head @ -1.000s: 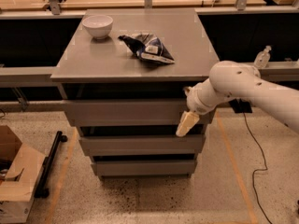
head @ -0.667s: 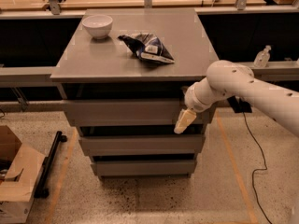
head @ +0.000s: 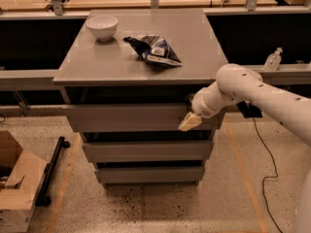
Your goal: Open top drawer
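Observation:
The grey cabinet has three stacked drawers. The top drawer (head: 131, 118) has the widest, tallest front panel, just under the tabletop, and stands a little forward of the two lower fronts. A dark gap shows above it. My gripper (head: 190, 116) is at the right end of that front panel, reaching in from the right on the white arm (head: 243, 89). Its beige tip lies against the face of the panel and its upper part sits at the panel's top edge. The drawer's inside is hidden.
On the cabinet top (head: 97, 62) stand a white bowl (head: 102, 26) at the back left and a dark chip bag (head: 154, 50) in the middle. A cardboard box (head: 17, 188) and a black bar (head: 52, 171) lie on the floor to the left. A cable (head: 262, 154) runs on the right.
My gripper and forearm have shifted slightly left along the top drawer's front. The drawer front looks about where it was.

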`<action>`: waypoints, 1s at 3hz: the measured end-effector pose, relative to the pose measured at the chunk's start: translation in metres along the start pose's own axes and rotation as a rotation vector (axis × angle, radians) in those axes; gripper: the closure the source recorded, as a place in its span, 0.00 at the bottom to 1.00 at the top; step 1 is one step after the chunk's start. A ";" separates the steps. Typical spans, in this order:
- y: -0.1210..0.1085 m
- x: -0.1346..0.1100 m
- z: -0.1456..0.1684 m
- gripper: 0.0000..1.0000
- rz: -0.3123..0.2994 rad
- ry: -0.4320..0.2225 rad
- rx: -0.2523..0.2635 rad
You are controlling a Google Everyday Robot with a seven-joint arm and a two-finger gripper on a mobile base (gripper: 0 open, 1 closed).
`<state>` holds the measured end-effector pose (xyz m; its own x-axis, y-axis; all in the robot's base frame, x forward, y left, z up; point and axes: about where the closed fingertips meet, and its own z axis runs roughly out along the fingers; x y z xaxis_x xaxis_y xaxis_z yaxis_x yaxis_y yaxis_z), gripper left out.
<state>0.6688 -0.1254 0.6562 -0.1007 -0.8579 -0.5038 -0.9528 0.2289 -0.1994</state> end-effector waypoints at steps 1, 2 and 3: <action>-0.002 -0.004 -0.007 0.64 0.000 0.000 0.000; -0.004 -0.010 -0.017 0.94 0.000 0.000 0.000; -0.004 -0.010 -0.017 0.83 0.000 0.000 0.000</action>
<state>0.6686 -0.1253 0.6761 -0.1008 -0.8579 -0.5039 -0.9529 0.2289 -0.1990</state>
